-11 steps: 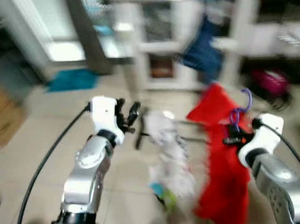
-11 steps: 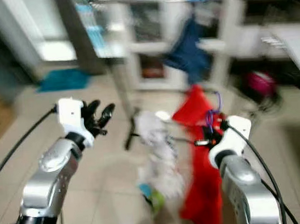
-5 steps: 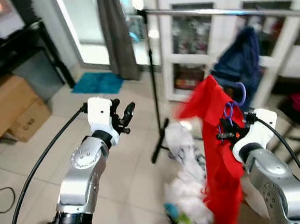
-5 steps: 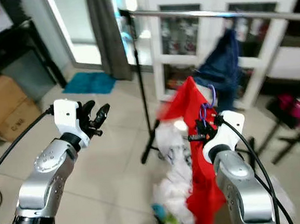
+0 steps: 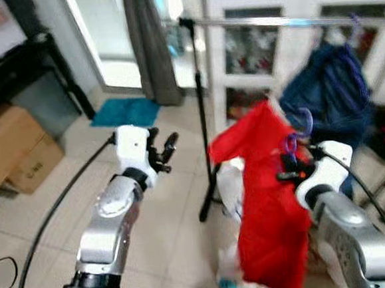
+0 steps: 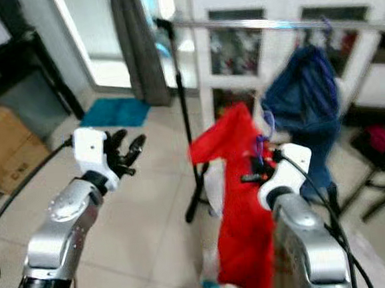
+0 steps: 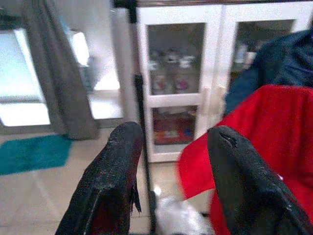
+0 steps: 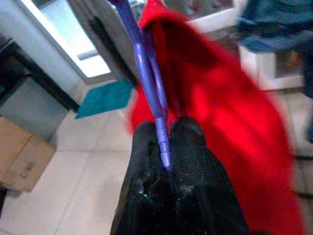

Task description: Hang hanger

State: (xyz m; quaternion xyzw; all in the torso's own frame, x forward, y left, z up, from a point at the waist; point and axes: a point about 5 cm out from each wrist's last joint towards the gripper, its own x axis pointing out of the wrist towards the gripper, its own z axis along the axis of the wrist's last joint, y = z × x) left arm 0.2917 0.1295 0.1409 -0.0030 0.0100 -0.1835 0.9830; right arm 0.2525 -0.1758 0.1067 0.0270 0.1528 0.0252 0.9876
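Purple plastic hanger [image 8: 146,63], one in number and carrying one red garment [image 5: 267,198], is being held up in front of the robot by the right gripper [image 8: 164,134], whose fingers are pinching tight on the thin shaft below the hook, well beneath the silver metal clothes rail [image 5: 263,22]. The hanger is judged light and stiff but slippery in a narrow pinch, the soft garment is likely swinging and pulling it askew, and the shaft near the hook looks the sound place to hold. The left gripper [image 7: 168,166] is raised with fingers apart and holding nothing, and one dark blue garment [image 5: 328,93] is hanging on the rail.
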